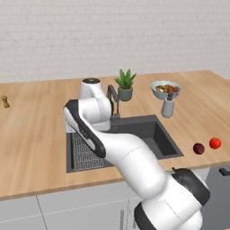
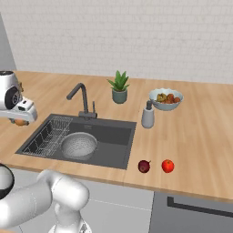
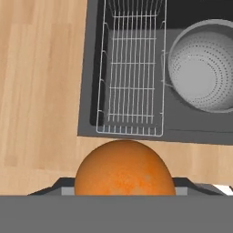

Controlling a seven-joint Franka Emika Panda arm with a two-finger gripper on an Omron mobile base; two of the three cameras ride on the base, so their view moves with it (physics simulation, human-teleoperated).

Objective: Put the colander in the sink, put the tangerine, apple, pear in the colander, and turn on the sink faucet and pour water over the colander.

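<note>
Fingers point(image 3: 124, 193) partly spread, grasping the tangerine point(image 3: 124, 168); fruit sits between the two dark tips, its orange skin mottled, round, whole. In the right base view the hand point(image 2: 16, 107) hangs above the desk point(image 2: 200, 132) just left of the sink point(image 2: 113, 136), a bit of orange showing under it.

Landmark: sink, dark grey, set in the wooden desk.
- Colander point(image 2: 79, 145): inside the sink, upright, on the basin floor beside the wire rack point(image 2: 45, 135). Silver-grey, finely pierced.
- Rack: along the sink's left side.
- Faucet point(image 2: 81, 100): behind the sink, spout bent over the basin.
- Plant point(image 2: 119, 86): behind the sink, right of the faucet.
- Soap bottle point(image 2: 147, 116) and fruit bowl point(image 2: 166, 99): right of the sink, toward the back.
- Maroon fruit point(image 2: 144, 166) and red fruit point(image 2: 168, 165): on the desk right of the sink's front corner, near each other, apart.
</note>
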